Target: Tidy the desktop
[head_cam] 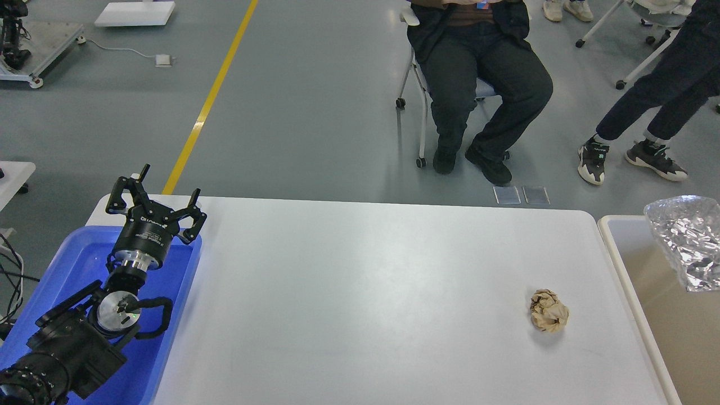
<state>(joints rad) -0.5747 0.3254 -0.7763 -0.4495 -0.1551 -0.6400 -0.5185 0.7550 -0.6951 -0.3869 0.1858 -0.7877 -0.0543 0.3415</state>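
The desktop (pixel 360 292) is a wide white tabletop with rounded corners. A crumpled ball of brown paper (pixel 549 310) lies on it at the right, near the front. My left gripper (pixel 166 188) is open and empty, held above the far end of the blue tray (pixel 185 264) at the table's left edge. It is far from the paper ball. My right arm and gripper are out of view.
A beige bin with a white rim (pixel 624 270) stands at the table's right edge, with crinkled clear plastic (pixel 689 239) held above it. A seated person (pixel 478 84) and a second person's legs (pixel 647 124) are beyond the far edge.
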